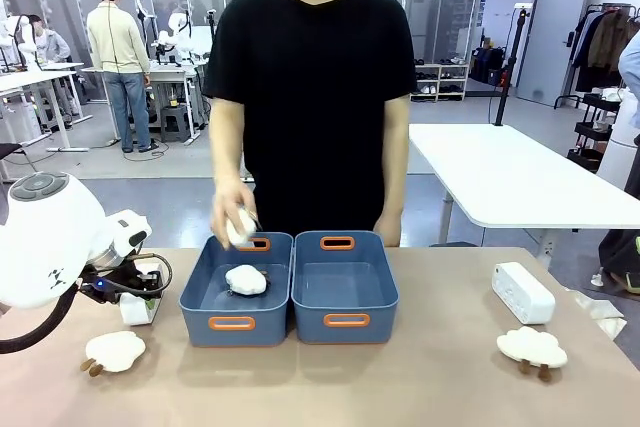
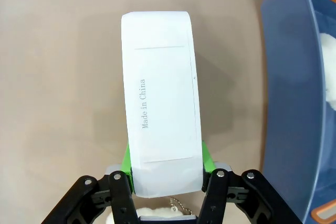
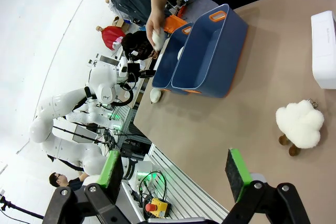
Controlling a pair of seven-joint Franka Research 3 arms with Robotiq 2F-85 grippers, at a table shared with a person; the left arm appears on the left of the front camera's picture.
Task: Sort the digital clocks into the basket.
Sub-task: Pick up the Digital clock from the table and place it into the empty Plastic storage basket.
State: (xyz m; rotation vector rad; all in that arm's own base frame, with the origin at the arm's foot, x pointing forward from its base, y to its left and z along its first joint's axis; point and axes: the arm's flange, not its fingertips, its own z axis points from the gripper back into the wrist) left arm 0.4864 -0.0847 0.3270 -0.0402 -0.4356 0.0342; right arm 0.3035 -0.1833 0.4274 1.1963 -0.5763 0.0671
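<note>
White digital clock (image 2: 160, 103) clamped in left gripper (image 2: 167, 161), right gripper (image 3: 174, 170) spread wide, empty

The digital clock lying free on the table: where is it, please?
In the front view, the digital clock lies on the robot's right, beyond the empty basket, behind a cloud toy.

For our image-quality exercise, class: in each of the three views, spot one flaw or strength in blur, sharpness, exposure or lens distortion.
Front view: the person's hand over a bin is motion-blurred. Left wrist view: the digital clock is sharp, its print readable. Right wrist view: the table sits tilted, background lines bow, and the upper left is washed out.
</note>
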